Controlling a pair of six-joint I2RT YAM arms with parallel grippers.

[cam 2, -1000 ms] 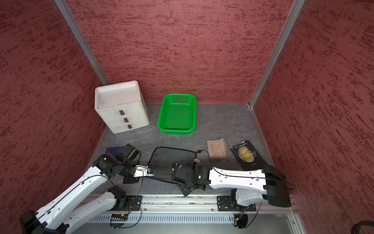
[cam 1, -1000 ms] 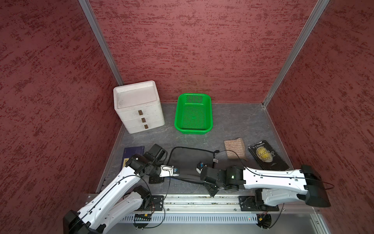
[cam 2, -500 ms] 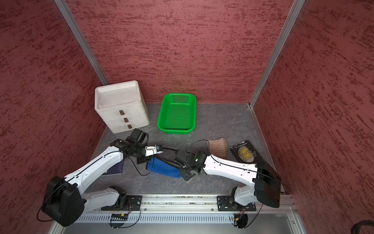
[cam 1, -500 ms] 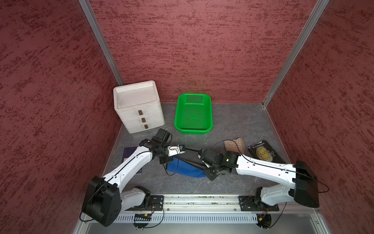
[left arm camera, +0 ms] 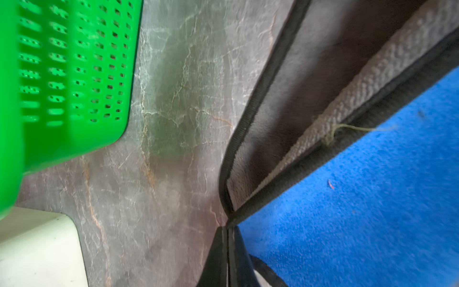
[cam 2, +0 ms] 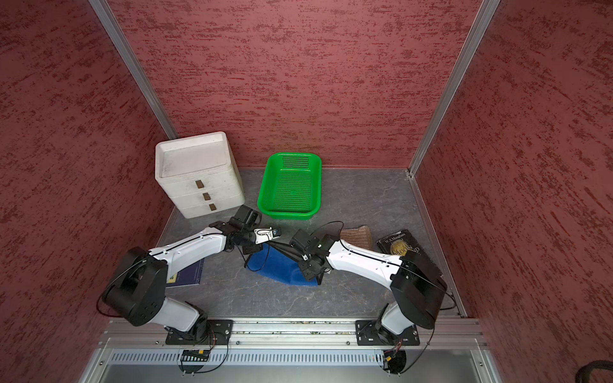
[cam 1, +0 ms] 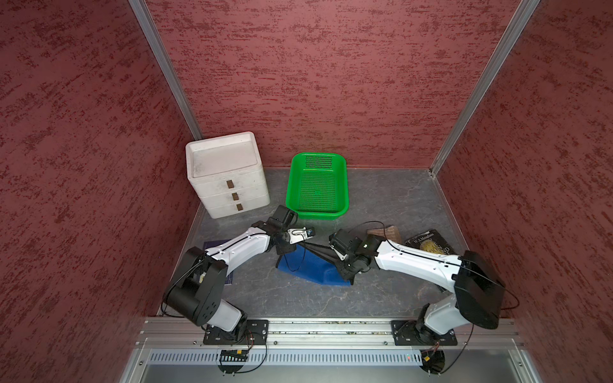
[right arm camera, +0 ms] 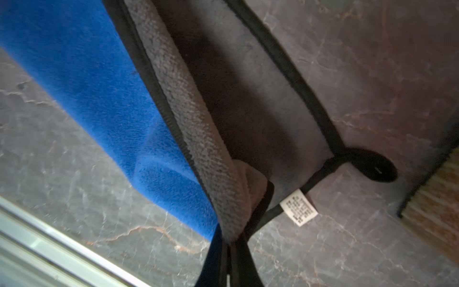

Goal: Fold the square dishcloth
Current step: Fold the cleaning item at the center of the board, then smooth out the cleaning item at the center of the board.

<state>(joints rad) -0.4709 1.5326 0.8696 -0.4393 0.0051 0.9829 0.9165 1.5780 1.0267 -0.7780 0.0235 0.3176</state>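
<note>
Across the grey marbled surface [cam 1: 381, 199], walled in red, a white three-drawer unit [cam 1: 229, 179] stands at ten o'clock, with a green mesh basket [cam 1: 318, 185] just beside it at twelve. Near the middle is the dishcloth [cam 1: 311, 265], blue on one face, grey on the other and edged in black. Part of it lies on the surface, while one hem is raised and stretched between the two arms. At three o'clock lies a dark book [cam 1: 431, 243], with a brown ribbed cloth [cam 1: 391, 232] just beside it toward the centre. A dark blue booklet [cam 2: 190, 275] lies at eight o'clock, partly under the left arm. The left fingers [left arm camera: 216, 261] are clenched on one end of the raised hem, the right fingers [right arm camera: 244, 268] on the other. Near the right grip, a black loop [right arm camera: 377, 169] and a small white label [right arm camera: 299, 207] sit at a corner of the cloth.
</note>
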